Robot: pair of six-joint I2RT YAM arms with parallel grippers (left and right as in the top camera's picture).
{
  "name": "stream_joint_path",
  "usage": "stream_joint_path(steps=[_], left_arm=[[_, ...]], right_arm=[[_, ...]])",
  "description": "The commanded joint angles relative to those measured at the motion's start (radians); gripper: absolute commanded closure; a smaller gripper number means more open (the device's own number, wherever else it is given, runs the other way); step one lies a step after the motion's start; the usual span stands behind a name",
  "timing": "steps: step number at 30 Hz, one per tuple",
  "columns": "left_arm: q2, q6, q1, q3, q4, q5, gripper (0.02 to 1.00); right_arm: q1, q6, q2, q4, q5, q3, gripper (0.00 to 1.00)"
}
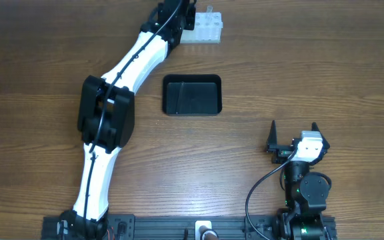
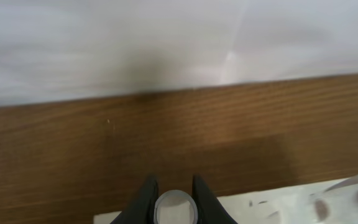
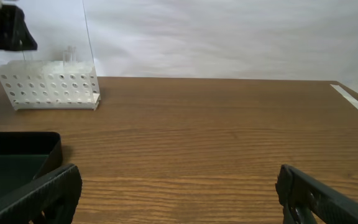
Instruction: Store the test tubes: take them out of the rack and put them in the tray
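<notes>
place: lab-style robot bench | signs: wood-grain table (image 1: 325,73), white backdrop (image 3: 229,37) — perforated test-tube rack (image 3: 50,91)

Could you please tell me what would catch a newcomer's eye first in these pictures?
The long white left arm stands out most, stretched diagonally up the wooden table to the white rack at its far edge. There the left gripper has its fingers closed on a test tube. Next comes the black tray at the table's middle, with the right gripper open near its own base.
</notes>
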Motion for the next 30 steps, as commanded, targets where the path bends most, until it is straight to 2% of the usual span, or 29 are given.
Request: stream_joint_path(steps=[1, 15, 21, 27, 30], left_arm=[[-0.098, 0.004, -0.003, 0.024, 0.002, -0.016, 0.978], [-0.269, -0.002, -0.005, 0.024, -0.058, -0.013, 0.965], [-0.383, -0.113, -0.011, 0.024, -0.304, 0.056, 0.958], [-0.434, -0.213, -0.011, 0.024, -0.644, 0.197, 0.978], [-0.428, -0.220, -0.011, 0.023, -0.797, 0.265, 0.978]], right_arm=[[-0.008, -0.004, -0.009, -0.005, -0.008, -0.005, 0.009], [-0.008, -0.004, -0.009, -0.005, -0.008, -0.005, 0.007], [-0.008, -0.004, -0.009, -0.005, -0.008, -0.005, 0.009], [-0.008, -0.004, -0.009, -0.005, -0.008, -0.005, 0.007], [-0.008, -0.004, -0.009, -0.005, -0.008, -0.005, 0.007]])
